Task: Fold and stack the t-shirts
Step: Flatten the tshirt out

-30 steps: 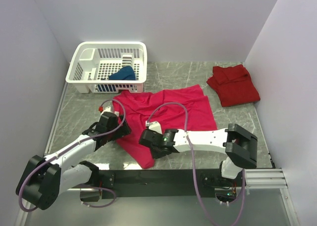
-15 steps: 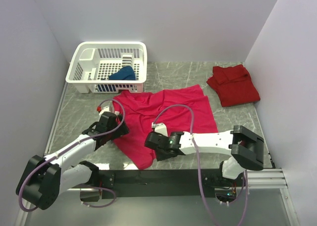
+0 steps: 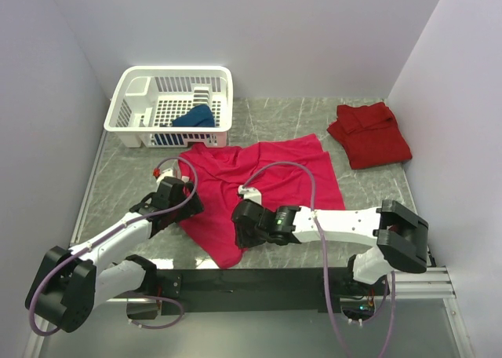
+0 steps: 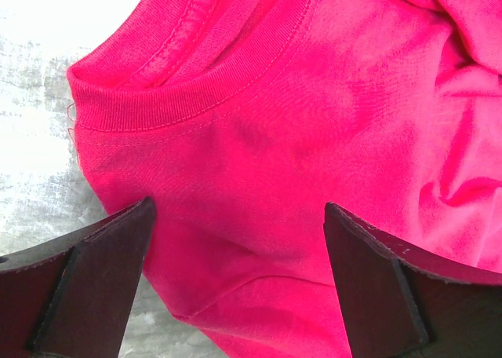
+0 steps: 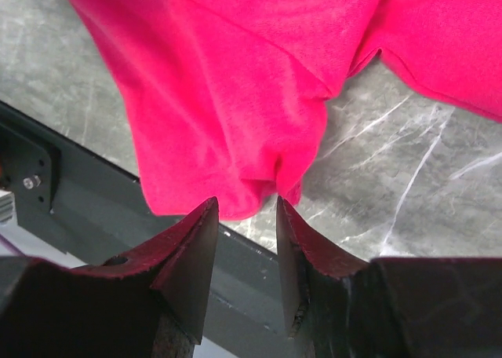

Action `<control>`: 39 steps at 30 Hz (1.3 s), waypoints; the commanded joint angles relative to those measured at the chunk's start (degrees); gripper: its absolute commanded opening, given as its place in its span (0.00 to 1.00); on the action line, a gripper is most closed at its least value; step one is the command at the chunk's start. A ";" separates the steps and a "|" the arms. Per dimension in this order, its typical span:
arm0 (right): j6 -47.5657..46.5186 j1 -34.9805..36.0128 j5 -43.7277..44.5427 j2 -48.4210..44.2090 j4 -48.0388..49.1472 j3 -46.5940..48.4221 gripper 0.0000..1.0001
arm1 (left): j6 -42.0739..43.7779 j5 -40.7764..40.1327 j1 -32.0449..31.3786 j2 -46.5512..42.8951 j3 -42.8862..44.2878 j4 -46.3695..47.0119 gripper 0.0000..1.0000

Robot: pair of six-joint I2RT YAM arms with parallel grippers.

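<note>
Only the left wrist view shows the pink shirt (image 4: 314,138) collar between the wide-open left gripper (image 4: 235,287). The right gripper (image 5: 245,240), part open and empty, is just short of the shirt hem beside the table (image 5: 408,193) edge, arm stretched low.

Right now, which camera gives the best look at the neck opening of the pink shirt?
The left wrist view: the ribbed collar fills the frame, stitching clear, just beyond the open left fingers. The top view shows the whole pink shirt but the collar is small. The right wrist view shows only a gathered edge near the table front.
</note>
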 commanded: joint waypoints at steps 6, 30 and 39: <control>-0.47 -1.59 -0.21 -0.57 3.31 -3.03 0.43 | 0.52 -0.83 0.30 -1.08 1.94 0.18 0.95; -3.72 -1.86 -6.18 1.72 1.66 -1.28 0.00 | 0.87 -0.83 0.30 -0.90 2.29 0.62 0.95; -5.92 -2.38 -20.66 -4.88 -5.29 1.19 0.00 | 1.05 0.31 0.30 -1.95 2.12 0.79 0.96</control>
